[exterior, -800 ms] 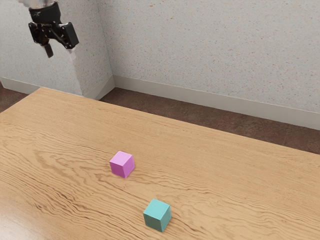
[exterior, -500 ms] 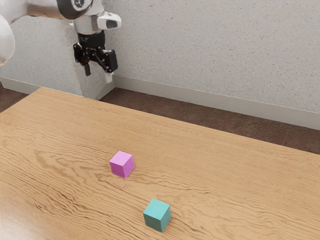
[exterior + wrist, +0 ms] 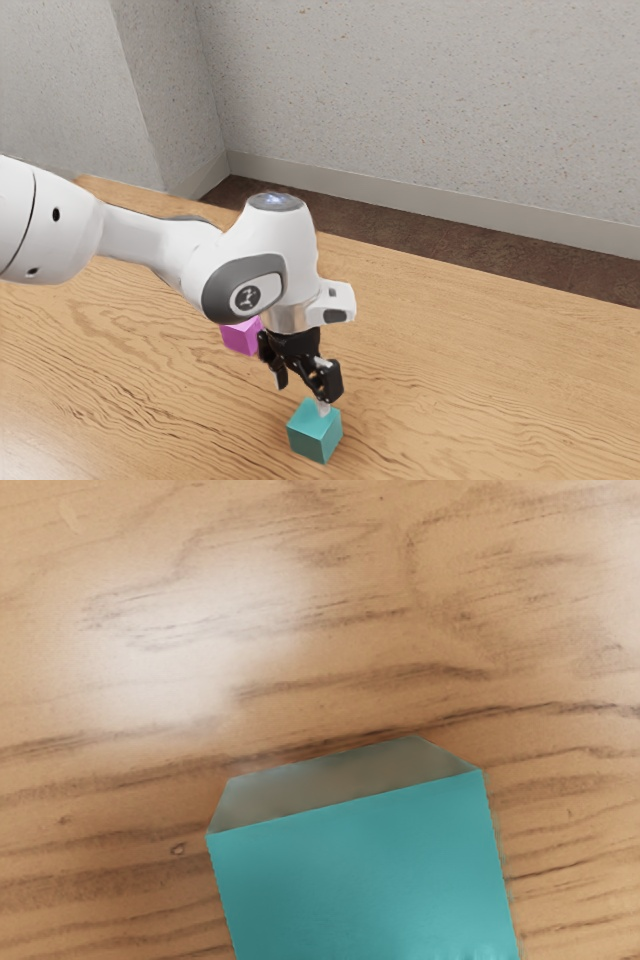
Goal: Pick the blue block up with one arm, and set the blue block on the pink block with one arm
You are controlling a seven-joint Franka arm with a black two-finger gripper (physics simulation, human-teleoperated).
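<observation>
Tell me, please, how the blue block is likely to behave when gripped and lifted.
The blue block looks like a stiff cube with flat sides, so it should probably hold steady when gripped. It sits flat on the table, so rolling seems unlikely. Its smooth faces might slip.

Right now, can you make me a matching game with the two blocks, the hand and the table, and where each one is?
Things:
1. blue block
2. pink block
3. hand
4. table

Places:
A. partly hidden behind the arm
B. under both blocks
C. open, right over the blue block
D. directly beneath the hand

Pairs: 1-D, 2-A, 3-C, 4-B.
</observation>
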